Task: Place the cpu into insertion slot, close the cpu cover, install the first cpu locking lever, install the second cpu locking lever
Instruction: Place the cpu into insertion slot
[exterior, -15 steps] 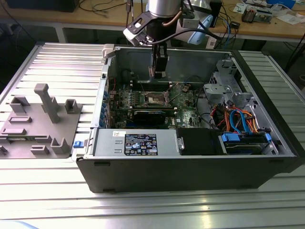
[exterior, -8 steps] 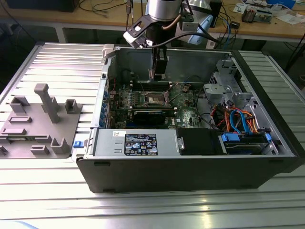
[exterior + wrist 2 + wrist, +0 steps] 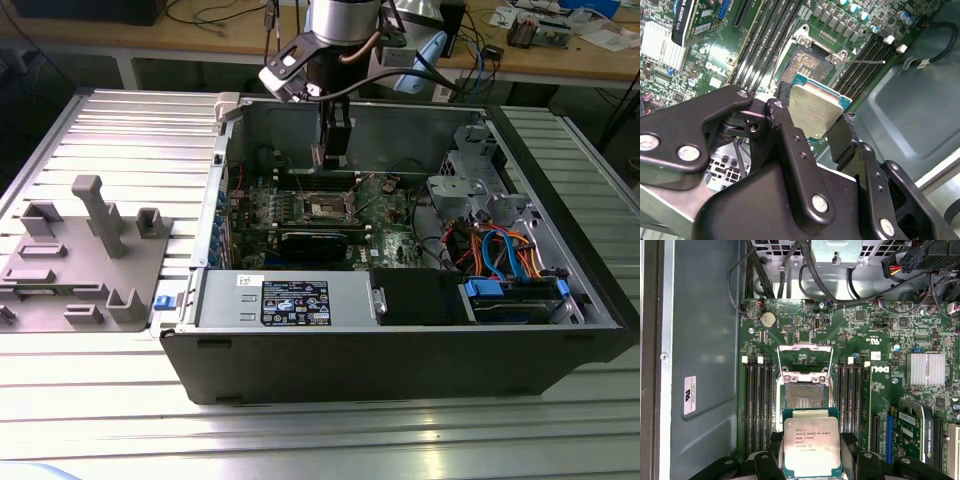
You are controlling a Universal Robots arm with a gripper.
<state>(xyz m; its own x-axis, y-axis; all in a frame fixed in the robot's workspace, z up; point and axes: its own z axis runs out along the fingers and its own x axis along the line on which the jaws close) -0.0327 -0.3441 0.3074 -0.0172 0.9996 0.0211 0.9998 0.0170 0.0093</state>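
Cpu (image 3: pixel 811 447) clamped by two edges in gripper (image 3: pixel 811 441), hanging over the board just short of insertion slot (image 3: pixel 802 397); cpu cover (image 3: pixel 805 346) open; judgement: keep chip level, square to the rim, lower gently, no force

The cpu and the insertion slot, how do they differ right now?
The cpu shows a smooth silver top; the insertion slot shows a dark centre of fine contacts. The cpu is held in the gripper, off the green motherboard; the insertion slot sits fixed in that board, empty. Both are square.
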